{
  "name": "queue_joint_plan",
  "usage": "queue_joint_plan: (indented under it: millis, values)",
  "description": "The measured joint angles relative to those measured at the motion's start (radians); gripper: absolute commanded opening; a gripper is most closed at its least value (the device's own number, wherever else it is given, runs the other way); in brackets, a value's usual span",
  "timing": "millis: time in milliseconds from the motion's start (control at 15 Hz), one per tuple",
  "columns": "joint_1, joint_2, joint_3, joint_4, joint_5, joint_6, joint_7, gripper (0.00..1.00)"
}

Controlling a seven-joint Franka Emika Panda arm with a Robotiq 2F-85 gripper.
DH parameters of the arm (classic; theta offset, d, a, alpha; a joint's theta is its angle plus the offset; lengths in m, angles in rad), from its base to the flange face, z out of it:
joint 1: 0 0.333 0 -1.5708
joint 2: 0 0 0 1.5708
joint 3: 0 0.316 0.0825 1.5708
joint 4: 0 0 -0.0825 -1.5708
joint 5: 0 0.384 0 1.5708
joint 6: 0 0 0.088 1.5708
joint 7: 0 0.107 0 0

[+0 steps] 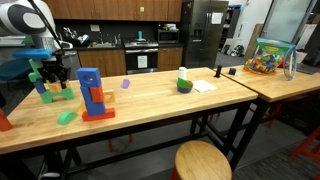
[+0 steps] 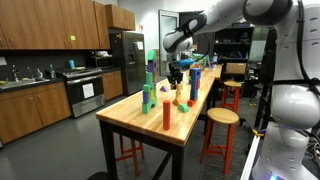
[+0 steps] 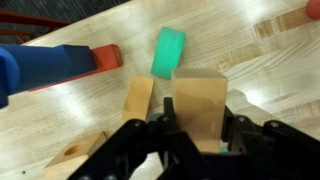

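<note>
Between the fingers point(image 3: 160, 140), which pressed on its two sides, sat a plain wooden block point(image 3: 200, 105). Its base was clear of the worktop point(image 3: 265, 70). Just beside it lay a second wooden block point(image 3: 138, 98), with a green block point(image 3: 168, 50) beyond, and a blue block point(image 3: 45, 65) and red piece point(image 3: 108, 57) further off. I judged this the grasp-and-carry step. The next move would call for letting go of the held block.

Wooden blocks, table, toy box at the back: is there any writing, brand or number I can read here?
No readable text.
The wooden block in the tool is blank; the white sheet and toy box are too small to show any print.
</note>
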Motion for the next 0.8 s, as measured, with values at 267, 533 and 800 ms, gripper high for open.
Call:
queue_joint_plan:
  millis: [267, 533, 800]
  values:
    - [0.0, 0.022, 0.007, 0.0, 0.002, 0.001, 0.0, 0.16]
    - [0.002, 0.032, 0.01, -0.006, -0.03, 0.056, -0.034, 0.16]
    - [0.0, 0.043, 0.011, -0.04, -0.024, 0.187, -0.064, 0.16]
